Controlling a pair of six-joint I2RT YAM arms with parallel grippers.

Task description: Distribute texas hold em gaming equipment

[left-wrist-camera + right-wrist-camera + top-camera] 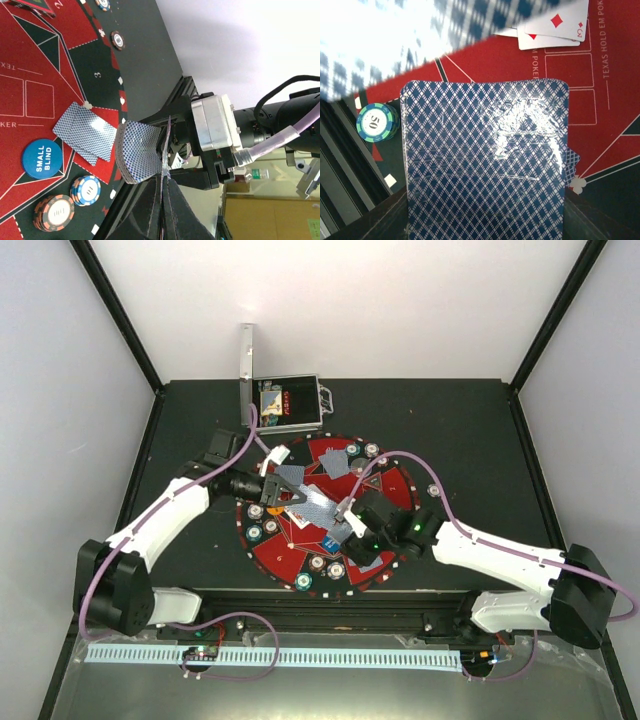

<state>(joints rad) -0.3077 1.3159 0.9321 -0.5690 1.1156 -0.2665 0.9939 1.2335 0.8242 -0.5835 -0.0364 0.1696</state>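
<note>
My left gripper (pixel 167 176) is shut on the edge of a grey-blue-backed playing card (pixel 141 151), which stands straight out from the fingertips. It hangs over the mat's left half (pixel 291 497). My right gripper (pixel 346 512) is shut on a deck of playing cards (pixel 485 160), whose blue diamond back fills the right wrist view; the dark fingers (pixel 376 221) show only at the bottom corners. Two face-down cards (pixel 85 131) lie on the red mat beside a blue SMALL BLIND disc (pixel 41 158). Chip stacks (pixel 86 190) (pixel 54 213) stand at the rim, and a green chip stack (pixel 374 122) sits by the deck.
The round red-and-black mat (pixel 398 483) lies mid-table with chips around its rim (pixel 372 450). An open silver case (pixel 288 402) stands behind it. Face-up cards (pixel 551 24) lie on the mat. A lone chip (pixel 434 490) sits just off the mat to the right.
</note>
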